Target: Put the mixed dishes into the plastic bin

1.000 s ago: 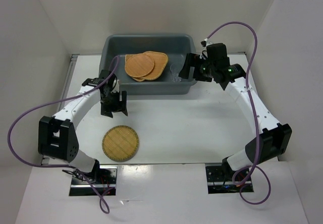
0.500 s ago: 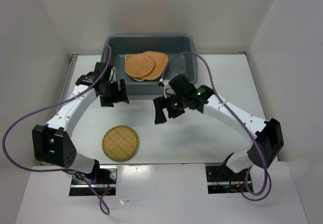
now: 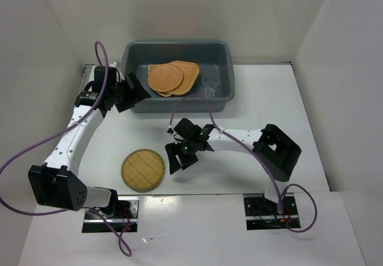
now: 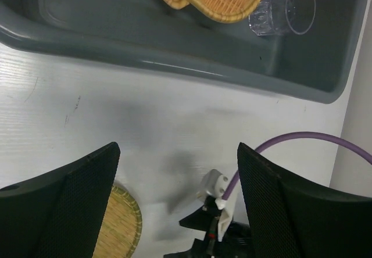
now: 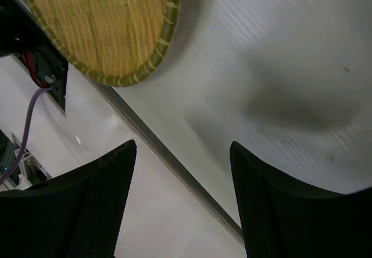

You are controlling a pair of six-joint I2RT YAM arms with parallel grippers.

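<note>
My right tool (image 3: 178, 160) has swung down from the plastic bin (image 3: 179, 105) to hang spread and empty just beside the last round tray (image 3: 143, 170) on the table (image 3: 263, 98), left tool (image 3: 133, 95) parked, released and empty, by the bin's left end, so next I must pinch that flat tray's rim.

bright, even overhead light | soft shadows | wrist-view foreground blurred

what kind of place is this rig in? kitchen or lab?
Most likely a lab test cell, not a kitchen: a white table boxed in by plain white walls, a left arm and right arm bolted at its near edge, and a plastic bin with wicker trays as props.
</note>
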